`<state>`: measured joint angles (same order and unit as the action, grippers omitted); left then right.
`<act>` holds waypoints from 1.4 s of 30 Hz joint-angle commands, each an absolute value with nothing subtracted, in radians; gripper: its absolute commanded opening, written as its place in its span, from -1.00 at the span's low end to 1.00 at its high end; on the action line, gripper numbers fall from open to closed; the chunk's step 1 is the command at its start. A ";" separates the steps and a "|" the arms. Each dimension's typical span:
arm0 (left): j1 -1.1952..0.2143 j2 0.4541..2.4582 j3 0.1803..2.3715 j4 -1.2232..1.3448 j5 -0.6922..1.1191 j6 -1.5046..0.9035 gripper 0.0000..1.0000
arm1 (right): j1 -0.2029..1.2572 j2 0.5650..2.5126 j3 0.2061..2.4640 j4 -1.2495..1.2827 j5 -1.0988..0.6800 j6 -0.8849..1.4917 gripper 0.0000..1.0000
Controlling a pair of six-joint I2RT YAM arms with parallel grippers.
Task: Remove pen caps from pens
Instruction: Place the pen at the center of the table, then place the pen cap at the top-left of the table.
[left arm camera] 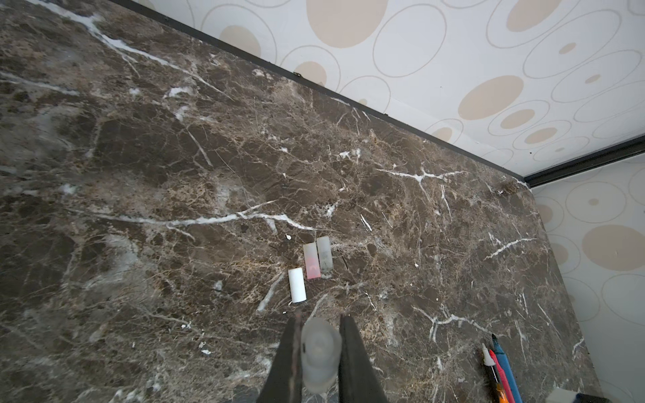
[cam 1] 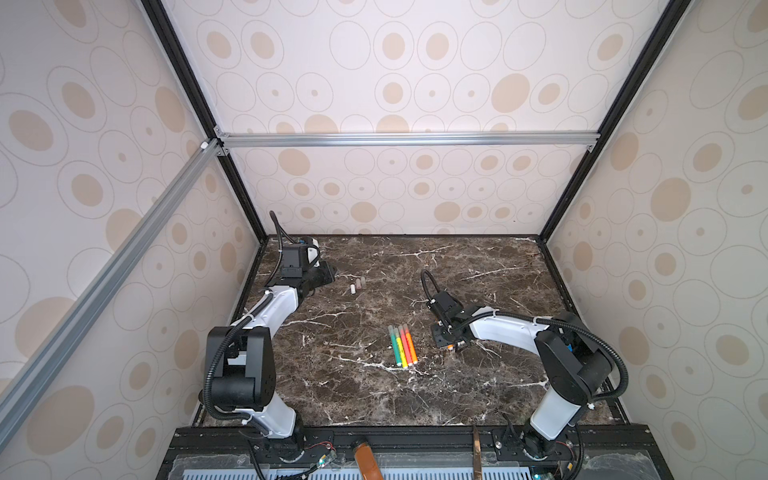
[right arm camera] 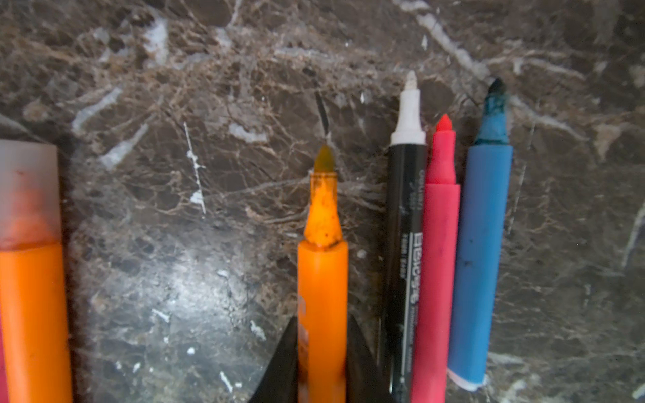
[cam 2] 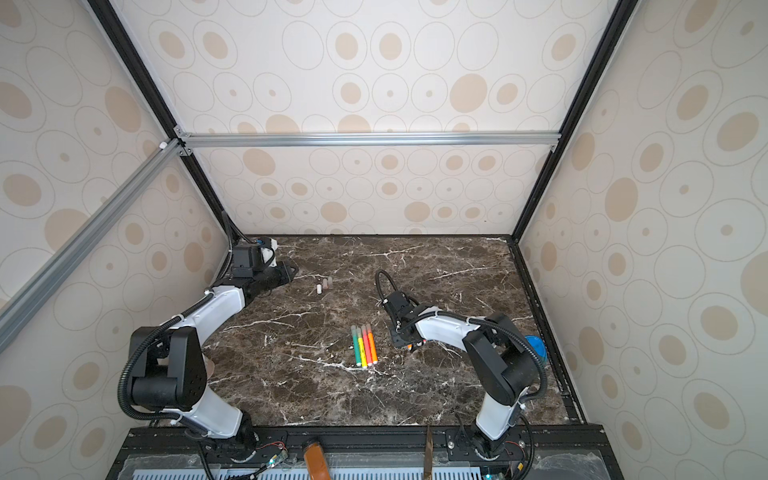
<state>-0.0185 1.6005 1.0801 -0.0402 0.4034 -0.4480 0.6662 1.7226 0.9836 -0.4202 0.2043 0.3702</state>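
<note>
**Cap in my left tool, orange pen in my right**

My left tool (left arm camera: 321, 319) pinches a pale pen cap (left arm camera: 319, 352). Three loose caps (left arm camera: 310, 267) lie on the worktop (cam 1: 478, 395), well beyond the row of four capped pens (cam 1: 402, 345). Just beside that row, my right tool (right arm camera: 323, 324) pinches an uncapped orange pen (right arm camera: 323, 272), with the black pen (right arm camera: 405, 226), pink pen (right arm camera: 438, 261) and blue pen (right arm camera: 481, 244) close alongside.

Pens, eight: four capped pens (cam 1: 402, 345) in a row and four bare ones, namely orange pen (right arm camera: 323, 296), black pen (right arm camera: 403, 226), pink pen (right arm camera: 438, 261), blue pen (right arm camera: 483, 244). Loose caps, three: white cap (left arm camera: 297, 285), pink-tinted cap (left arm camera: 311, 261), grey cap (left arm camera: 324, 257); held, frosted cap (left arm camera: 319, 352).
</note>
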 commanded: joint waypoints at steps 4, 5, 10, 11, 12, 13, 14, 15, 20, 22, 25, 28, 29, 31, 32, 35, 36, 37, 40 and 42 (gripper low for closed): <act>-0.008 1.589 1.085 -0.025 0.416 -0.431 -1.00 | 0.661 1.747 1.012 -0.453 0.238 0.359 -0.47; -0.008 1.588 1.085 -0.025 0.417 -0.431 -1.00 | 0.661 1.747 1.014 -0.455 0.240 0.360 -0.47; -0.008 1.585 1.077 -0.024 0.411 -0.431 -1.00 | 0.662 1.744 1.024 -0.461 0.260 0.353 -0.52; -0.007 1.584 1.073 -0.023 0.411 -0.431 -1.00 | 0.662 1.744 1.027 -0.463 0.265 0.350 -0.53; -0.006 1.583 1.066 -0.021 0.411 -0.431 -1.00 | 0.661 1.746 1.031 -0.464 0.274 0.346 -0.54; -0.006 1.583 1.060 -0.017 0.410 -0.431 -1.00 | 0.662 1.746 1.036 -0.468 0.280 0.341 -0.55; -0.007 1.584 1.054 -0.015 0.412 -0.433 -1.00 | 0.661 1.747 1.044 -0.472 0.285 0.336 -0.55; -0.006 1.582 1.049 -0.013 0.413 -0.433 -1.00 | 0.661 1.749 1.052 -0.479 0.290 0.333 -0.55; -0.006 1.576 1.015 -0.002 0.415 -0.436 -1.00 | 0.661 1.735 1.074 -0.491 0.327 0.318 -0.57; -0.006 1.575 0.994 0.000 0.407 -0.434 -1.00 | 0.661 1.713 1.078 -0.495 0.338 0.315 -0.57; -0.006 1.590 0.969 0.011 0.407 -0.436 -1.00 | 0.661 1.666 1.074 -0.486 0.335 0.309 -0.57; -0.006 1.618 0.961 0.027 0.418 -0.439 -1.00 | 0.661 1.620 1.071 -0.475 0.313 0.302 -0.56; -0.006 1.630 0.964 0.029 0.419 -0.440 -1.00 | 0.658 1.609 1.069 -0.475 0.307 0.301 -0.56; -0.006 1.660 0.969 0.032 0.423 -0.440 -1.00 | 0.661 1.590 1.070 -0.476 0.297 0.300 -0.56; -0.006 1.673 0.971 0.037 0.428 -0.439 -1.00 | 0.660 1.584 1.069 -0.475 0.290 0.299 -0.56; -0.006 1.723 0.979 0.056 0.442 -0.445 -1.00 | 0.659 1.570 1.064 -0.471 0.270 0.301 -0.55; -0.007 1.743 0.985 0.060 0.450 -0.446 -1.00 | 0.659 1.569 1.062 -0.469 0.258 0.301 -0.55; -0.007 1.760 0.990 0.062 0.458 -0.448 -1.00 | 0.661 1.567 1.061 -0.466 0.243 0.303 -0.55; -0.008 1.797 0.999 0.075 0.465 -0.450 -1.00 | 0.661 1.571 1.055 -0.449 0.173 0.295 -0.52; -0.008 1.812 1.007 0.075 0.465 -0.451 -1.00 | 0.661 1.575 1.052 -0.438 0.122 0.294 -0.48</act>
<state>-0.0166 1.8046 0.9611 0.0448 0.4461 -0.4488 0.6651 1.5803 1.0592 -0.4488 0.2031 0.3019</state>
